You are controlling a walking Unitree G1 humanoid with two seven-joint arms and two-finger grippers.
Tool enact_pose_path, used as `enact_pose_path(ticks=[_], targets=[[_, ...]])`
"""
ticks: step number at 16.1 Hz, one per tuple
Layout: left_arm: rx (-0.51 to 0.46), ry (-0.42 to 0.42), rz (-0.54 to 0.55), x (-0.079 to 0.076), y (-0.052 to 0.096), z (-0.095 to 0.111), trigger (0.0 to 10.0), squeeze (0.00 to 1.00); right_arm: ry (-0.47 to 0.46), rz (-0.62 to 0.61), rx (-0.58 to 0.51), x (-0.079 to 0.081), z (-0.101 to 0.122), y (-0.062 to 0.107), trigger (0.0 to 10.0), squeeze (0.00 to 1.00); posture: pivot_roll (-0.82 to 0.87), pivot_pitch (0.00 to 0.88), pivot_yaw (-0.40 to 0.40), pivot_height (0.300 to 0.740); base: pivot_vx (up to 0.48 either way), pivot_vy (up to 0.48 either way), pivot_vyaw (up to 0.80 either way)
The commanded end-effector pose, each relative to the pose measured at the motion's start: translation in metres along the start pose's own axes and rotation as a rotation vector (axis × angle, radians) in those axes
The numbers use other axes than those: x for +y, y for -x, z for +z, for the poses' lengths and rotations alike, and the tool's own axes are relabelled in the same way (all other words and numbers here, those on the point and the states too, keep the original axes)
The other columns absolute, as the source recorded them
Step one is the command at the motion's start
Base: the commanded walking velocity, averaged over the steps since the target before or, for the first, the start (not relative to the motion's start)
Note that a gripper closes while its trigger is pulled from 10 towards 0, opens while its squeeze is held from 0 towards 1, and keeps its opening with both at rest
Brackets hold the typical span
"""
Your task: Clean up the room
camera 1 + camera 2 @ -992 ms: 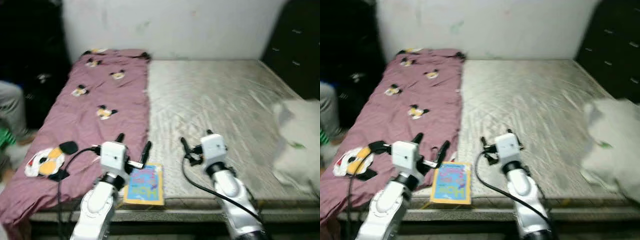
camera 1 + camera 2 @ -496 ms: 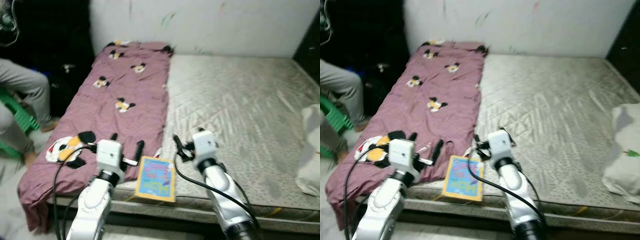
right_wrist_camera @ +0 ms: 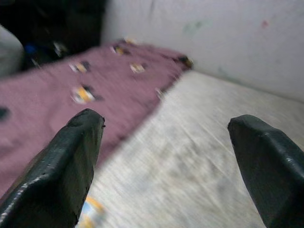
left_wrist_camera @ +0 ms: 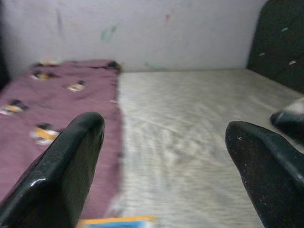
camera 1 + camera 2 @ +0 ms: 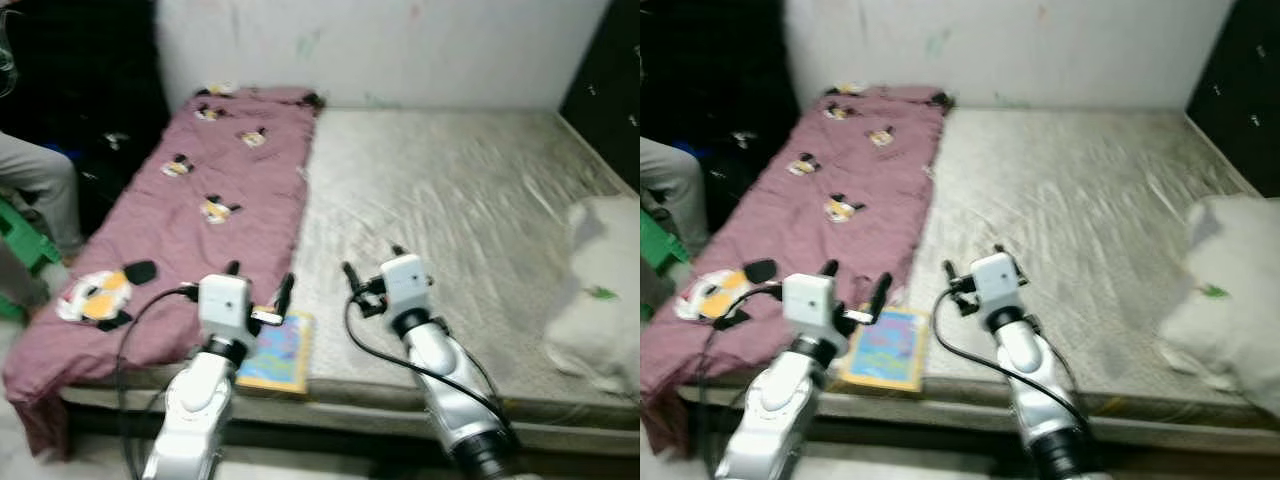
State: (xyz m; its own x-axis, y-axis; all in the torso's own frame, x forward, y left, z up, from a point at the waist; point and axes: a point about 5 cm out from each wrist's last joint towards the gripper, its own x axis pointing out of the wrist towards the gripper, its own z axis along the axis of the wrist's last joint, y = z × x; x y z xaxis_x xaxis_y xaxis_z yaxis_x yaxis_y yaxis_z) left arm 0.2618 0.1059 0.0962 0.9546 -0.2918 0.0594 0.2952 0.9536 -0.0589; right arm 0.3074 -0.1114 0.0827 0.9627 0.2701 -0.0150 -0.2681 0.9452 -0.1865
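Book [image 5: 277, 352], colourful cover blurred, lies at the mattress [image 5: 470, 220] edge just below and beside the left hand [image 5: 258, 283], partly covered by that arm. Both hands hover wide open, empty; right hand [image 5: 370, 270] just beyond. Maroon blanket [image 5: 190, 220] lies outboard of the left hand; white pillow [image 5: 598, 290], cut off, far outboard of the right.
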Motion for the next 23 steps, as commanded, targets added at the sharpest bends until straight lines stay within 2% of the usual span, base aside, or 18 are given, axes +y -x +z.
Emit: enact_pose_path(ticks=[1, 3, 5, 6, 9, 11, 14, 15, 17, 19, 23], targets=[[-0.005, -0.026, 0.004, 0.005, 0.000, 0.001, 10.0, 0.00, -0.010, 0.001, -0.034, 0.004, 0.007, -0.004, 10.0, 0.00, -0.02, 0.000, 0.026, 0.740, 0.000, -0.274, 0.00], [-0.006, -0.027, 0.005, 0.004, -0.001, 0.001, 10.0, 0.00, -0.008, 0.004, -0.040, 0.004, 0.007, -0.004, 10.0, 0.00, -0.03, 0.000, 0.027, 0.740, 0.000, 0.000, 0.00], [0.003, 0.007, 0.020, 0.006, -0.002, -0.002, 10.0, 0.00, -0.013, -0.008, -0.044, 0.000, 0.008, -0.005, 10.0, 0.00, -0.03, 0.000, 0.033, 0.740, 0.000, 0.000, 0.00], [-0.001, -0.025, 0.042, 0.009, -0.005, -0.001, 10.0, 0.00, -0.022, -0.027, -0.049, -0.004, 0.009, -0.005, 10.0, 0.00, -0.03, 0.000, 0.042, 0.740, 0.000, 0.000, 0.00], [-0.015, -0.057, 0.138, 0.032, -0.016, 0.005, 10.0, 0.00, -0.014, -0.094, -0.075, -0.020, 0.014, -0.003, 10.0, 0.00, -0.05, 0.000, 0.059, 0.740, 0.000, 0.000, 0.00], [-0.032, -0.074, 0.175, 0.048, -0.016, 0.010, 10.0, 0.00, -0.002, -0.158, -0.066, -0.036, 0.010, 0.012, 10.0, 0.00, -0.07, 0.000, 0.057, 0.740, 0.000, 0.000, 0.00], [-0.055, -0.091, 0.178, 0.059, -0.013, 0.013, 10.0, 0.00, 0.016, -0.177, -0.050, -0.042, 0.007, 0.028, 10.0, 0.00, -0.08, 0.000, 0.047, 0.740, 0.000, 0.000, 0.00], [-0.078, -0.094, 0.168, 0.060, -0.014, 0.017, 10.0, 0.00, 0.020, -0.169, -0.052, -0.041, 0.009, 0.033, 10.0, 0.00, -0.08, 0.000, 0.047, 0.740, 0.000, 0.000, 0.00], [-0.098, -0.086, 0.152, 0.059, -0.018, 0.021, 10.0, 0.00, 0.016, -0.152, -0.059, -0.037, 0.013, 0.032, 10.0, 0.00, -0.09, 0.000, 0.054, 0.740, 0.262, 0.000, -0.80], [-0.106, -0.080, 0.134, 0.056, -0.022, 0.023, 10.0, 0.00, 0.046, -0.140, -0.090, -0.035, 0.022, 0.026, 10.0, 0.00, -0.10, 0.000, 0.076, 0.740, 0.302, 0.000, -0.78], [-0.100, -0.078, 0.117, 0.055, -0.020, 0.019, 10.0, 0.00, 0.040, -0.145, -0.094, -0.036, 0.027, 0.018, 10.0, 0.00, -0.09, 0.000, 0.074, 0.740, 0.347, 0.000, -0.38]])
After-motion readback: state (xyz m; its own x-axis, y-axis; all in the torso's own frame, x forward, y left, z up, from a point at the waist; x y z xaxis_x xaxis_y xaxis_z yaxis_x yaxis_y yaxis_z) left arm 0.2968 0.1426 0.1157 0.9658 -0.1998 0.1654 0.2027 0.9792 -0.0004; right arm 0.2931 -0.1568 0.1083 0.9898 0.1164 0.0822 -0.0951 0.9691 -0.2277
